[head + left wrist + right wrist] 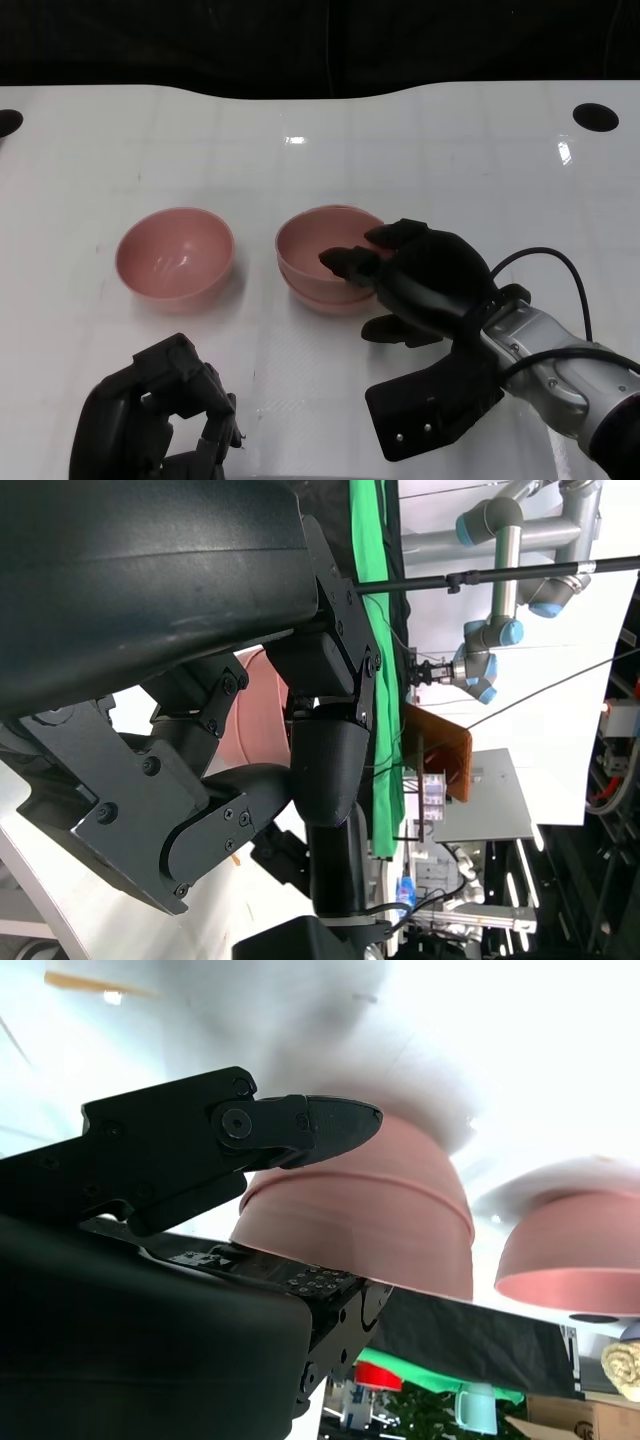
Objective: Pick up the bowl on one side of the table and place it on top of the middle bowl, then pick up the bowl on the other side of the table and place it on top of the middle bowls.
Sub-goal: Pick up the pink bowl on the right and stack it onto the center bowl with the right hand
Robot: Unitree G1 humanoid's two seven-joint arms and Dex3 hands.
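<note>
Fingers (345, 262) of right hand (425, 275) hooked over near rim of stacked bowls (325, 262), not gripping top bowl | stack at table (450, 160) middle | left hand (155, 415) curled, holding nothing, near table front edge | single pink bowl (175, 255) left of stack, apart.

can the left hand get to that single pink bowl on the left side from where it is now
Probably yes. The left hand is raised above the table, just in front of the single pink bowl, with only bare white table between them. The right hand is over at the stacked bowls.
</note>
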